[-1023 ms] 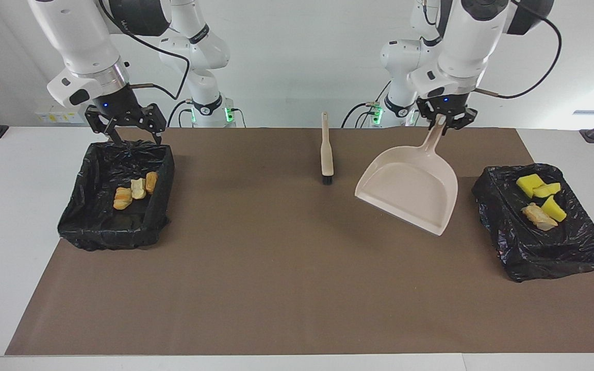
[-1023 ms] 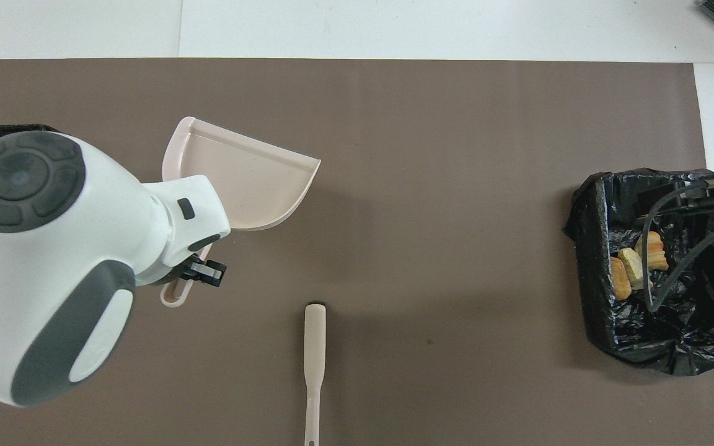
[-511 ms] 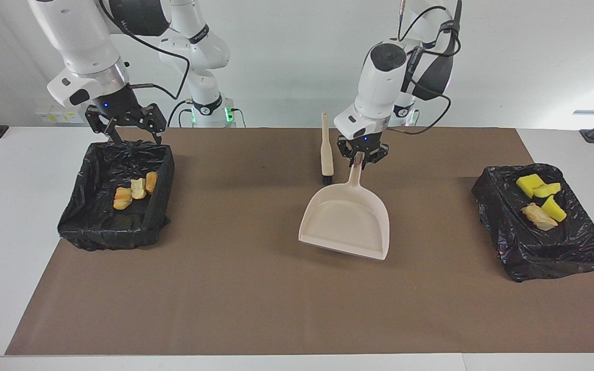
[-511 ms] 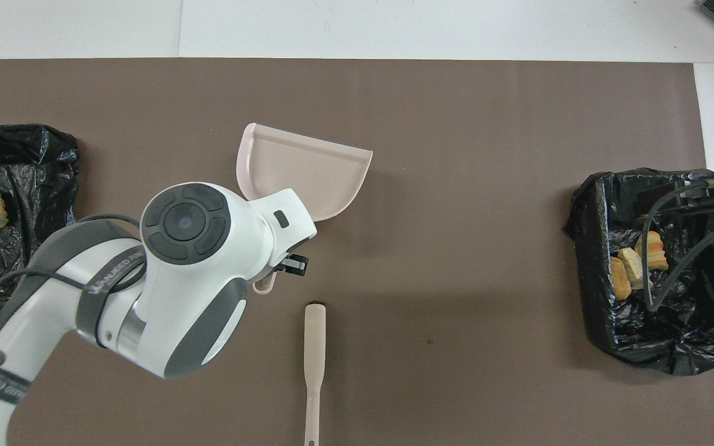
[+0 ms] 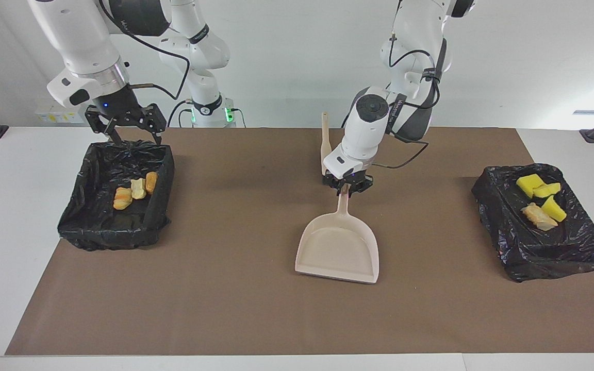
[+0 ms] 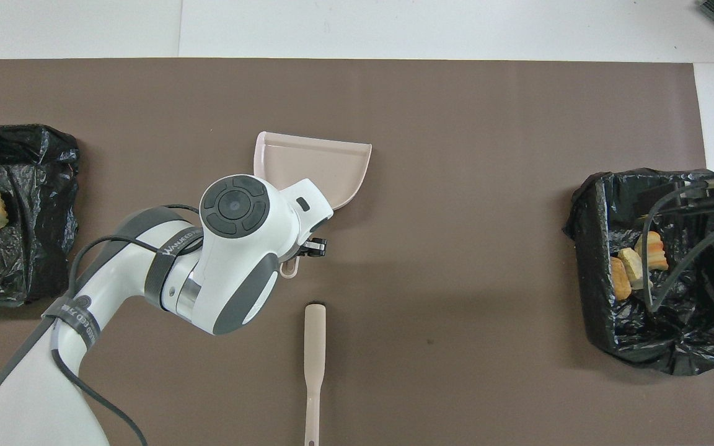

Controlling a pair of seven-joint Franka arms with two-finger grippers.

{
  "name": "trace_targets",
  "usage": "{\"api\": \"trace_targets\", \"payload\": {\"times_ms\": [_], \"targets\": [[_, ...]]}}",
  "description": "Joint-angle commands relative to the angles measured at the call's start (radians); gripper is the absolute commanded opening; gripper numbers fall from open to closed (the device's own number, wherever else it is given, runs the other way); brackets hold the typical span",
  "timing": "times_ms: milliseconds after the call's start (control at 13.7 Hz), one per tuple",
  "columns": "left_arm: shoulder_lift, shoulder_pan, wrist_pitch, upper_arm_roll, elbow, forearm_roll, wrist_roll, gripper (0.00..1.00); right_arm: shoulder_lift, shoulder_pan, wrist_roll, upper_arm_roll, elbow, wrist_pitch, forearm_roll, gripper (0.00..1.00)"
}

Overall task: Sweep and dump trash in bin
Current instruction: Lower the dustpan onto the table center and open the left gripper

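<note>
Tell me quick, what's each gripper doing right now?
Left gripper: shut on the dustpan handle, mid-mat.
Right gripper: open, empty, over the bin at its end of the table.

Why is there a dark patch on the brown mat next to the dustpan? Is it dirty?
No, it's shadow: in the facing view the left arm shades the mat beside the dustpan; in the overhead view the same soft shadow lies near the brush.
</note>
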Motion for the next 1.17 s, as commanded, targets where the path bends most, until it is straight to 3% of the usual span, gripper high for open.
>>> {"api": "trace_targets", "payload": {"times_ms": [0, 438, 511, 658, 877, 1096], "targets": [[0.0, -0.031, 0.028, 0.019, 0.007, -0.01, -0.071, 0.0, -0.013, -0.009, -0.023, 0.002, -0.019, 0.017, 0.016, 1.0], [0.021, -0.052, 0.058, 0.019, 0.007, -0.007, -0.116, 0.0, -0.013, -0.007, -0.023, 0.002, -0.019, 0.017, 0.016, 1.0], [0.023, -0.054, 0.06, 0.019, 0.006, -0.007, -0.12, 0.04, -0.013, -0.007, -0.025, 0.002, -0.019, 0.017, 0.016, 1.0], [0.026, -0.054, 0.049, 0.019, 0.007, -0.007, -0.12, 0.46, -0.013, -0.007, -0.023, 0.002, -0.019, 0.017, 0.016, 1.0], [0.023, -0.06, 0.014, 0.02, 0.021, -0.005, -0.129, 1.0, -0.013, -0.007, -0.023, 0.002, -0.019, 0.017, 0.016, 1.0], [0.001, -0.048, -0.078, 0.022, 0.056, 0.001, -0.126, 1.0, -0.013, -0.007, -0.023, 0.002, -0.019, 0.017, 0.016, 1.0]]}}
